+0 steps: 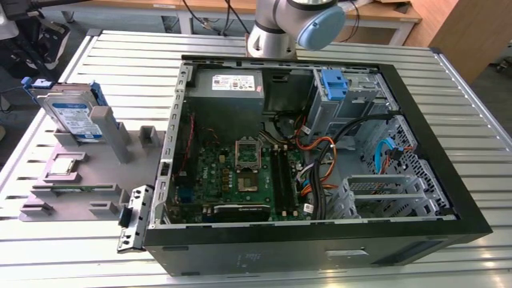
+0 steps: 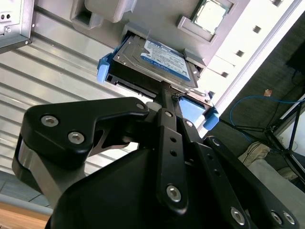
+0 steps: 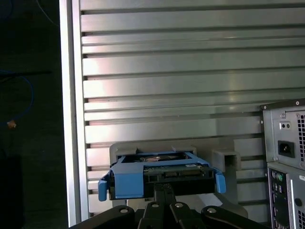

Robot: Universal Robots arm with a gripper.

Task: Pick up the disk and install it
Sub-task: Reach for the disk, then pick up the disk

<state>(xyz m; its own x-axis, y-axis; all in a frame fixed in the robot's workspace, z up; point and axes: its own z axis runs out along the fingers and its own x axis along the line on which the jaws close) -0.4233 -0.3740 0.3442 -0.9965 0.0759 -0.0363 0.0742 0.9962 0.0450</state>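
The disk (image 1: pixel 76 117), a silver drive with a blue-and-white label in a bright blue carrier, stands tilted in a slot of the grey holder (image 1: pixel 88 174) at the exterior view's left. In both wrist views the disk (image 2: pixel 157 59) (image 3: pixel 162 174) lies just beyond my gripper (image 2: pixel 166 90) (image 3: pixel 163 187). The two black fingers are pressed together, shut with nothing between them, and point at the disk's connector edge. I cannot tell whether the tips touch it. The arm's base (image 1: pixel 276 36) stands behind the computer case.
The open computer case (image 1: pixel 448 180) lies on the slatted metal table (image 1: pixel 120 54), with the motherboard (image 1: pixel 240 174), a grey power-supply box (image 1: pixel 232 84) and a blue bracket (image 1: pixel 336 84) in the drive cage. A processor chip (image 2: pixel 212 13) sits on the grey holder. The case's rear panel (image 3: pixel 286 152) is near the holder.
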